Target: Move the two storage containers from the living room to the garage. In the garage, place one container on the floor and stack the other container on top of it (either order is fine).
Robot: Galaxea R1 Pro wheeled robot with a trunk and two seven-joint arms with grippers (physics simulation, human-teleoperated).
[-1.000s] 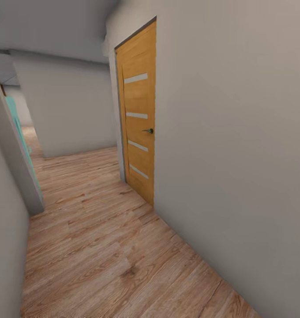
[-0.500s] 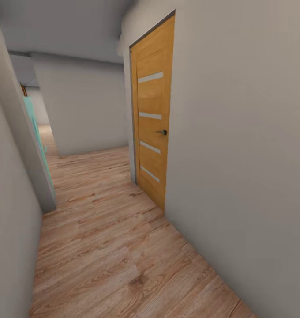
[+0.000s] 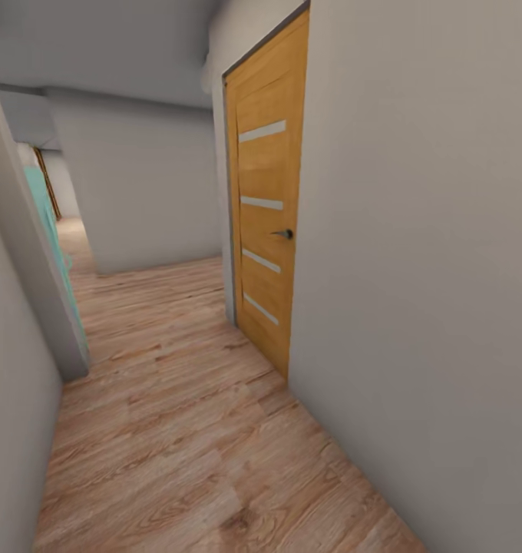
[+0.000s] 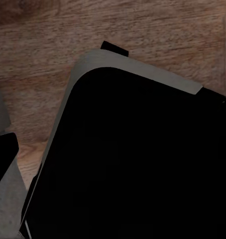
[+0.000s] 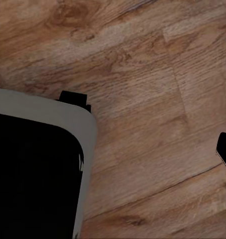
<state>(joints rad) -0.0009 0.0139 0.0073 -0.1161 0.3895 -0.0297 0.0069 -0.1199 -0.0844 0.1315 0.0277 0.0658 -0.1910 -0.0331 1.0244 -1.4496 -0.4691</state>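
The head view looks down a narrow hallway with a light wood plank floor (image 3: 176, 430). On the right is a long plain grey wall (image 3: 430, 269). Set into it is a shut wooden door (image 3: 267, 200) — orange-brown, with four pale strips across it and a small dark handle (image 3: 284, 233) at its right edge. Past the door the hallway opens to the right, and another grey wall (image 3: 138, 184) stands across the far end. On the left a grey wall (image 3: 15, 369) runs close by. Behind its corner a teal thing (image 3: 50, 230) peeks out; what it is cannot be told. Far back on the left there is a thin brown strip (image 3: 47, 180), maybe the edge of another door. The ceiling (image 3: 100, 38) above is grey.

The left wrist view looks down at the wood floor (image 4: 53, 45). A big black shape with a grey rounded rim (image 4: 142, 69) sits over the planks — it looks like part of the robot's own base. The right wrist view shows the same kind of planks (image 5: 152, 99), and a black block with a grey rim (image 5: 88, 134) fills one corner.

The two orange-red bins are nowhere among these walls and planks, so where they are cannot be told. Neither claw can be made out, so nothing can be said about whether they are spread or pressed together.
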